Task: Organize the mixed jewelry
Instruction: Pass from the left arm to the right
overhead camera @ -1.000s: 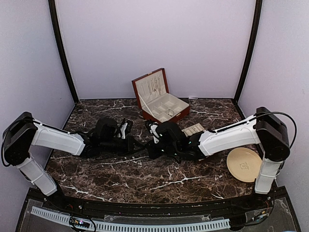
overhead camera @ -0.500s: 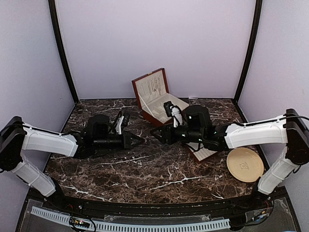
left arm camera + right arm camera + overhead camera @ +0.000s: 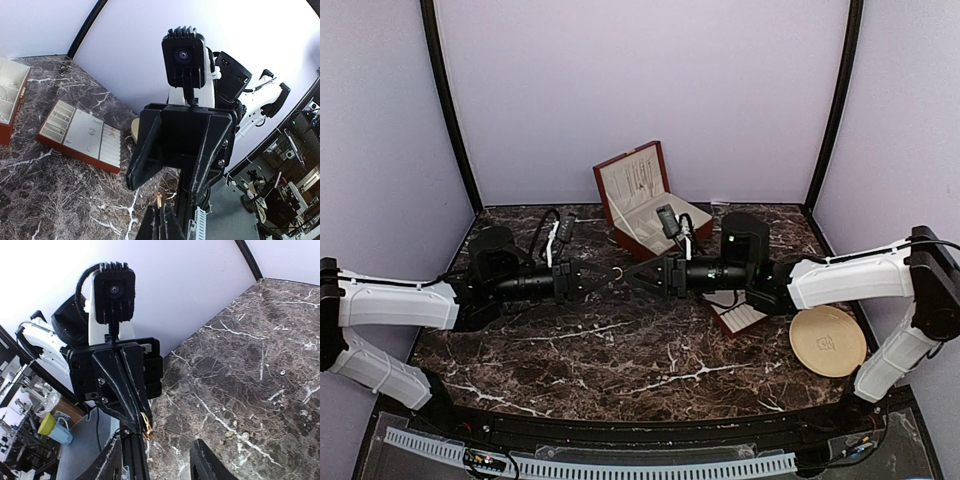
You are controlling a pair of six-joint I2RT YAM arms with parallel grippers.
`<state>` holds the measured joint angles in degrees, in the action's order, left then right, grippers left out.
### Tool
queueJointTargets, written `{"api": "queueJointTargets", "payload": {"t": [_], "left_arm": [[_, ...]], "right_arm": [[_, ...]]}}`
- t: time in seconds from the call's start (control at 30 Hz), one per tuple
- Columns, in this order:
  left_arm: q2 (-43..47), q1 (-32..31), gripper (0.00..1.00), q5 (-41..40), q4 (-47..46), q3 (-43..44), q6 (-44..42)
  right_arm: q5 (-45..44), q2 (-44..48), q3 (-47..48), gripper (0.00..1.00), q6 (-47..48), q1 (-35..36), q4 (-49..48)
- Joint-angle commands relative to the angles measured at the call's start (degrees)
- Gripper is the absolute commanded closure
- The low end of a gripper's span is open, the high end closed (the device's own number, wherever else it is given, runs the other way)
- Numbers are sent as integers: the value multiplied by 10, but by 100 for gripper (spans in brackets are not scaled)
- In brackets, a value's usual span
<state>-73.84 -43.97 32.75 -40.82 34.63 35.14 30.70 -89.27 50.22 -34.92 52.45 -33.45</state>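
Observation:
A tiny gold-coloured jewelry piece (image 3: 159, 200) sticks out of the tips of my left gripper (image 3: 161, 214), which is shut on it. In the top view both arms reach level toward each other above the middle of the table. There the left gripper (image 3: 604, 278) holds the piece (image 3: 617, 271) just in front of my right gripper (image 3: 633, 277). The right gripper (image 3: 157, 452) is open, and the piece (image 3: 146, 425) hangs ahead of its gap, not touched by its fingers (image 3: 206, 462).
An open red-brown box (image 3: 638, 190) with cream lining stands at the back centre. Its lift-out tray (image 3: 738, 314) lies on the marble to the right, next to a round beige plate (image 3: 828, 341). A few tiny specks (image 3: 282, 372) lie on the table.
Both arms have risen from the table's middle, now tip to tip. The right gripper has opened. The left gripper stays shut.

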Motion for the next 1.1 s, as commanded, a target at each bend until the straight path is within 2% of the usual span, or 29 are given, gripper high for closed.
{"api": "queueJointTargets", "payload": {"t": [0.0,0.67,0.93,0.97,1.07], "left_arm": [[10,-4,100,39,-37,-12,-10],[-2,-14,100,42,-47,-9,-13],[-11,-15,100,34,-28,-1,-16],[-11,-14,96,29,-16,3,-17],[-11,-14,63,-18,40,17,-24]], "right_arm": [[50,-10,14,57,-28,-2,-65],[91,-32,24,99,-55,-1,-108],[82,-23,14,100,-52,-2,-110],[72,-19,13,100,-46,-2,-101],[15,4,18,100,-2,-6,-13]]}}
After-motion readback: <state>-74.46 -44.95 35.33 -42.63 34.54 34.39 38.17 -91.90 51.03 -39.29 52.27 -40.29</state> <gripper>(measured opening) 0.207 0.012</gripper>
